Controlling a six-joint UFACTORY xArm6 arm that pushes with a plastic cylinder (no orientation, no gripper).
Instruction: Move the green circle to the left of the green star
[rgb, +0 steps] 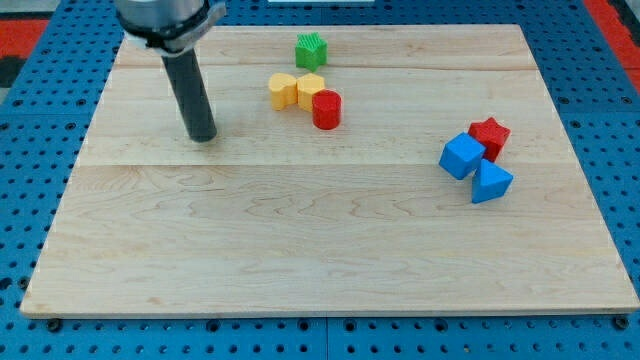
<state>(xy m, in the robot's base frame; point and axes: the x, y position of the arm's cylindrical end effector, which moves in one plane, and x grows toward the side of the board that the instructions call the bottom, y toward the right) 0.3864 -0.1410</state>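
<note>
You have the wooden board (330, 250) filling the view, with the dark rod (190, 90) standing at its upper left; there is no gripper to open or close, and my tip (204, 136) rests on bare wood, well left of every block. At the top sits the green star (311, 50), with a yellow heart (283, 91), a yellow block (310, 87) and a red cylinder (327, 109) touching in a cluster just below it, while a blue cube (462, 156), a red star (490, 134) and a blue triangular block (490, 182) huddle at the right. You cannot see a green circle anywhere.

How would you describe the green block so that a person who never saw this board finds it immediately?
Start at the top edge of the wooden board, a little left of its middle. Just above the cluster of two yellow blocks and a red cylinder sits the green star-shaped block. It is the only green piece visible, with a ridged outline.
</note>
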